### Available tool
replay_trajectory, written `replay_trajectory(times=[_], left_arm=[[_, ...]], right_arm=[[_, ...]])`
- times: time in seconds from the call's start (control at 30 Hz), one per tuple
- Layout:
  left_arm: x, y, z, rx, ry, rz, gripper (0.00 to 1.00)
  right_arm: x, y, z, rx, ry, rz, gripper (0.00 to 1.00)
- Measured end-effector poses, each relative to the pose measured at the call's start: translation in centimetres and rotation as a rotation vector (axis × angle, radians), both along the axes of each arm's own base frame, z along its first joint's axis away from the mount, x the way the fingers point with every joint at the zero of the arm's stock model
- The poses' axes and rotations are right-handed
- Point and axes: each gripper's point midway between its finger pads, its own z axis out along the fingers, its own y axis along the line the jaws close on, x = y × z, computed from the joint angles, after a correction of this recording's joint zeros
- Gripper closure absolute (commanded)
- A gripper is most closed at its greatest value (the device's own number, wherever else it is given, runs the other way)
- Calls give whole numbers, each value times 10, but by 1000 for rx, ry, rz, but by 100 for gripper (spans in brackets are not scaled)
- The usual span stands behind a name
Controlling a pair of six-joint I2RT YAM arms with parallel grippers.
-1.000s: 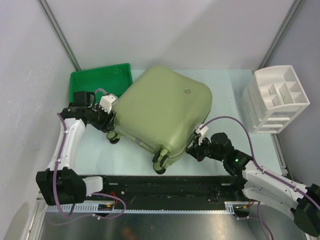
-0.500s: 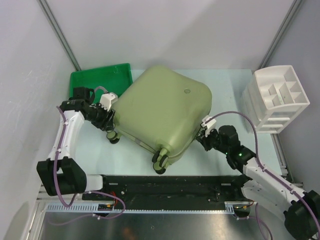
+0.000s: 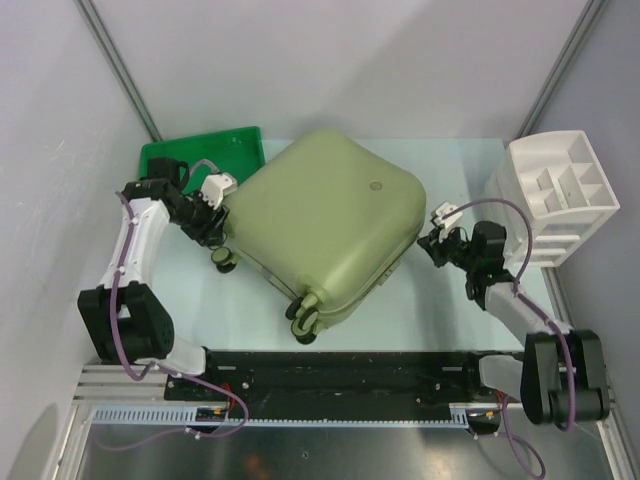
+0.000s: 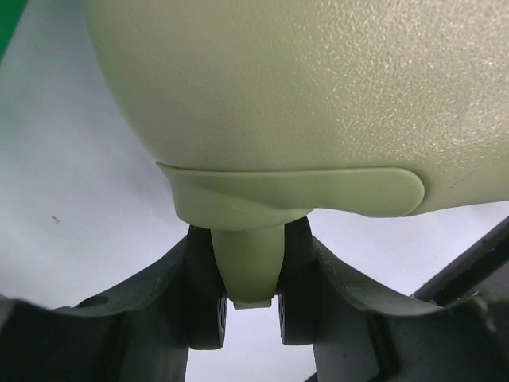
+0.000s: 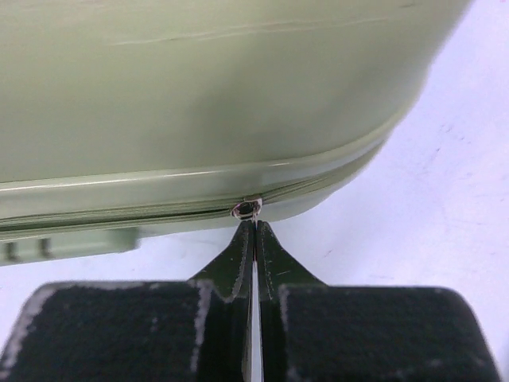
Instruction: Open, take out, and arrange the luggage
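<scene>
The luggage (image 3: 330,225) is a pale olive-green hard-shell suitcase lying flat and closed in the middle of the table, with black wheels (image 3: 303,317) at its near edge. My left gripper (image 3: 213,222) is at its left corner. In the left wrist view it (image 4: 248,318) is shut around the wheel caster (image 4: 246,267), with the shell (image 4: 302,87) above. My right gripper (image 3: 430,243) is at the suitcase's right side. In the right wrist view it (image 5: 255,231) is shut on the zipper pull (image 5: 248,209) on the seam.
A flat green tray (image 3: 195,153) lies at the back left, partly under the suitcase's corner. A white compartmented organizer (image 3: 558,198) stands at the right edge, just behind my right arm. Grey walls close in the back and both sides.
My right gripper has moved from the suitcase's near-right corner up along its right side, keeping hold at the seam. The suitcase has turned a little, its wheels shifting left. My left gripper stays at the caster.
</scene>
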Motion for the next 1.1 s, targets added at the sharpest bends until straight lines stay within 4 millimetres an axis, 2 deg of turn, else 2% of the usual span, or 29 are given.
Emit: replay_trajectory(times=[0.13, 0.3, 0.43, 0.6, 0.83, 1.1], left_arm=[[12, 5, 0, 21, -12, -20, 100], [31, 12, 0, 45, -26, -44, 100], [47, 16, -1, 61, -43, -69, 100], [64, 19, 0, 76, -74, -100, 100], [77, 16, 0, 56, -112, -136, 100], [83, 12, 1, 96, -179, -183, 100]], right_arm=[[29, -20, 2, 2, -39, -4, 100], [64, -28, 2, -5, -85, 33, 100], [94, -26, 4, -4, -132, 88, 100], [119, -17, 3, 14, -192, 176, 100], [141, 6, 4, 75, -245, 273, 100], [134, 14, 6, 107, -190, 275, 100]])
